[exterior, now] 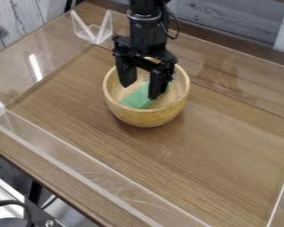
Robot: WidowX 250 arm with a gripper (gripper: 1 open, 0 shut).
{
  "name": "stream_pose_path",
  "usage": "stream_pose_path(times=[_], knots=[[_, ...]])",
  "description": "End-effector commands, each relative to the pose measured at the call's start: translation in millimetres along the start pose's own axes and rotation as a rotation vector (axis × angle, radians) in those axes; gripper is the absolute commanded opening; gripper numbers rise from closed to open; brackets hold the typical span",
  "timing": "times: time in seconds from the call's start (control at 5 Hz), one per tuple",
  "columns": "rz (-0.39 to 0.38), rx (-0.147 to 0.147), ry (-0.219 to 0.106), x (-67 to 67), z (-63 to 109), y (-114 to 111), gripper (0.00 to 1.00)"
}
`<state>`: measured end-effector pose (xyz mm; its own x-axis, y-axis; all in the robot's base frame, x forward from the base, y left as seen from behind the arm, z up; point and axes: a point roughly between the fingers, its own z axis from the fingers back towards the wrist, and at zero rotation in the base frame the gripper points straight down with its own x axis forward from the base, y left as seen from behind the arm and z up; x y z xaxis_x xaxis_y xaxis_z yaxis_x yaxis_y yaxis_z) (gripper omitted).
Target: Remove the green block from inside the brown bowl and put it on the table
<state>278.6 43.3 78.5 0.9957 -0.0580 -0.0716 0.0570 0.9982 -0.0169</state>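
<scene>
The brown bowl (145, 111) stands on the table (132, 160) a little behind its middle. Inside it lies the green block (138, 100), partly hidden by the fingers. My black gripper (142, 86) hangs straight down over the bowl, open, with its two fingers (158, 83) reaching below the rim on either side of the block. I cannot tell whether the fingertips touch the block or the bowl's floor.
Low clear acrylic walls (38, 146) edge the tabletop on all sides. Bare wood lies in front of the bowl and to its left and right. A V-shaped clear piece (95, 29) sits at the back left corner, left of the arm.
</scene>
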Motion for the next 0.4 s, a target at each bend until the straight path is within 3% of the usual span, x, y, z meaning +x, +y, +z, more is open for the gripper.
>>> stream_pose_path(times=[0.0, 0.2], knots=[[-0.006, 0.013, -0.074, 7.0, 19.9, 4.9, 1.00], [-0.007, 0.013, -0.075, 5.7, 19.2, 6.2, 1.00]])
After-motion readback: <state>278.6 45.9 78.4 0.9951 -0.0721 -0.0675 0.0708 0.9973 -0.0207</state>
